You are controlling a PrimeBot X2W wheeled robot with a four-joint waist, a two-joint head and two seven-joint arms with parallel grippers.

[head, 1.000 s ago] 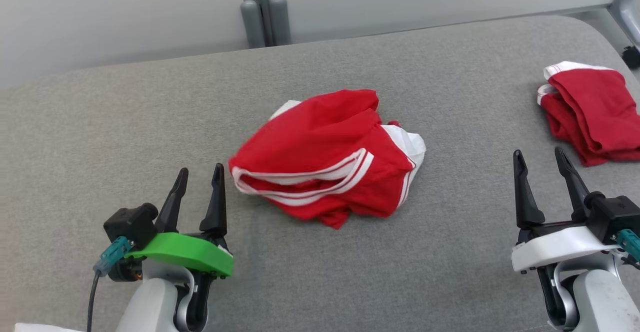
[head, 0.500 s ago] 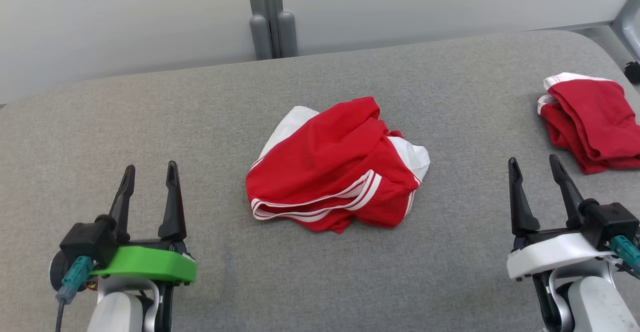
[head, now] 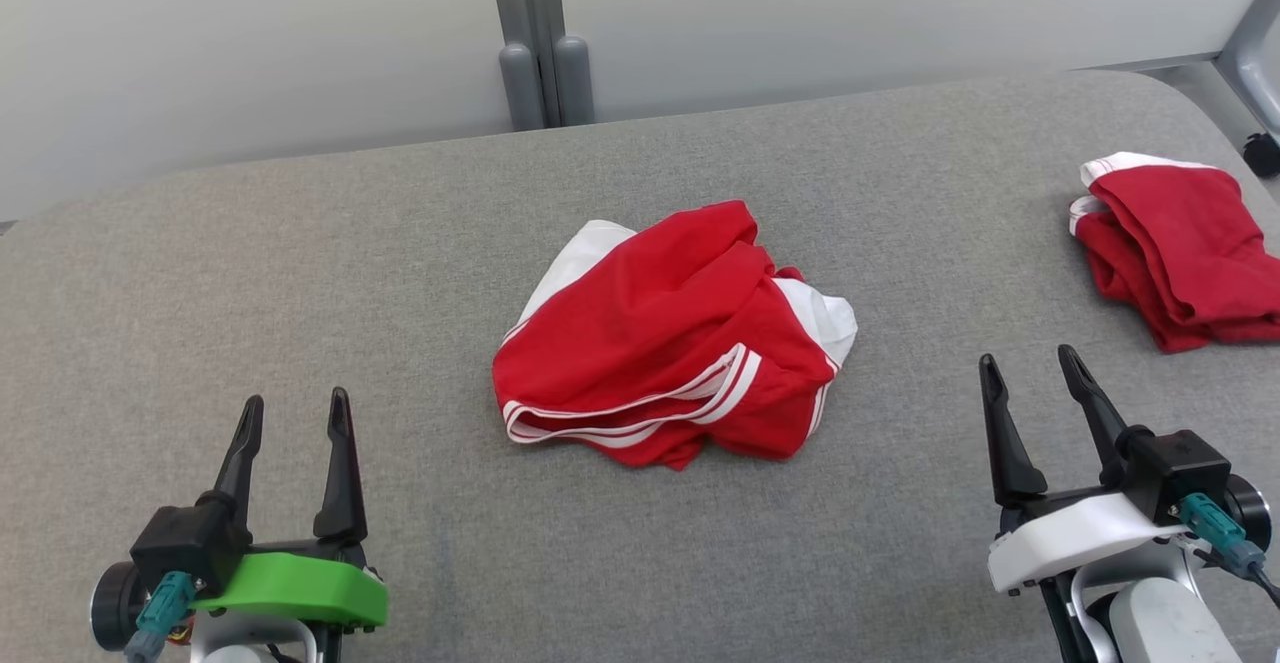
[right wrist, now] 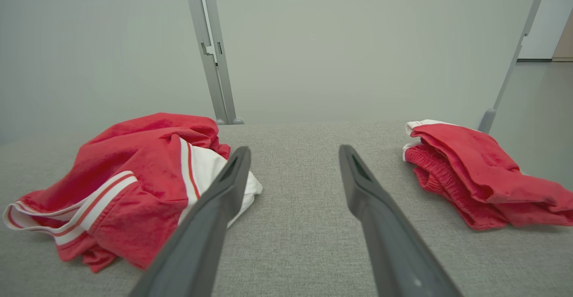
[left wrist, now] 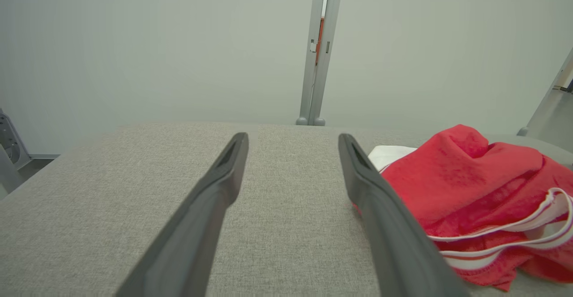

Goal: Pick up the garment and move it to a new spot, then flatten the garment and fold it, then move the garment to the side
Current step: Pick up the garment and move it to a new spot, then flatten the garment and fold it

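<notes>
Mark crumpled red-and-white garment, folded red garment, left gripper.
crumpled red-and-white garment (head: 650, 333), head view, red top panel.
folded red garment (head: 1190, 233), head view, upper red layer.
left gripper (head: 296, 401), head view, between its fingertips.

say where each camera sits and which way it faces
Head view: on the head, facing forward and down at the crumpled red and white fabric garment on grey fabric surface; both open jaws at bottom corners.
Left wrist view: low, along the left jaws; garment right.
Right wrist view: low, along the right jaws; garment left, folded red cloth right.
All share the garment.
</notes>
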